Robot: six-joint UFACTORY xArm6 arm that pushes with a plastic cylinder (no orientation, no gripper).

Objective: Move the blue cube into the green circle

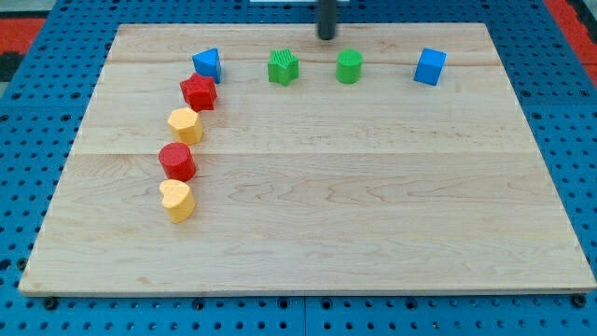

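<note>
Between the blue cube (pixel 430 67) and the green cylinder (pixel 349 66) the wooden table (pixel 373 205) lies open, no block between.

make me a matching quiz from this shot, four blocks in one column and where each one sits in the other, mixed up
Column 1
1. blue cube
2. green cylinder
3. blue triangular block
4. yellow heart-shaped block

Column 2
A. lowest block in the left-hand chain
B. farthest to the view's right in the top row
C. top of the left-hand chain, just above the red block
D. just below and right of my tip

Pairs: 1-B, 2-D, 3-C, 4-A
</note>
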